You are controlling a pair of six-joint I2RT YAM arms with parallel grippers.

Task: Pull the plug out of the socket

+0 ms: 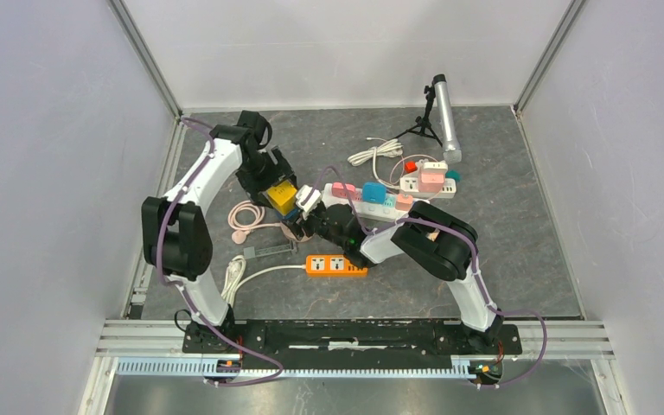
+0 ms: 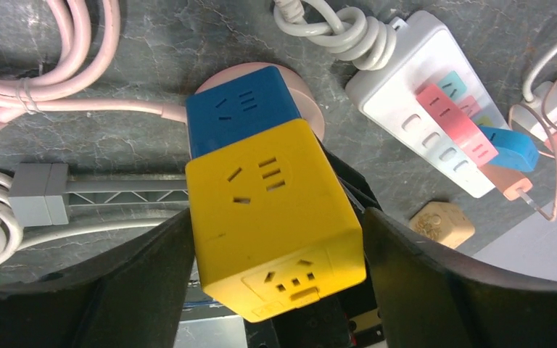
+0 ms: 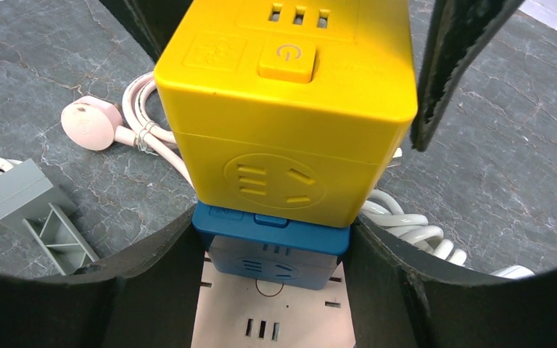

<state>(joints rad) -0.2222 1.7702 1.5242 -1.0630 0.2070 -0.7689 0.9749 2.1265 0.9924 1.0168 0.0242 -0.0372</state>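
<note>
A yellow cube socket (image 1: 280, 197) is plugged onto a blue cube (image 2: 239, 109), which sits on a round pink socket (image 3: 272, 319) with a pink cord. My left gripper (image 2: 279, 217) is closing on the yellow cube (image 2: 272, 210), with a finger on each side. My right gripper (image 3: 272, 232) is shut on the blue cube (image 3: 275, 243), just below the yellow cube (image 3: 290, 109). In the top view the two grippers meet at the stack, the left gripper (image 1: 277, 186) from the far left and the right gripper (image 1: 301, 223) from the near right.
A white power strip (image 1: 363, 201) with pink and blue plugs lies right of the stack. An orange strip (image 1: 335, 264) lies nearer, a second white strip (image 1: 428, 181) and a tripod (image 1: 443, 117) farther right. A coiled pink cord (image 1: 246, 216) and a grey bracket (image 3: 22, 192) lie left.
</note>
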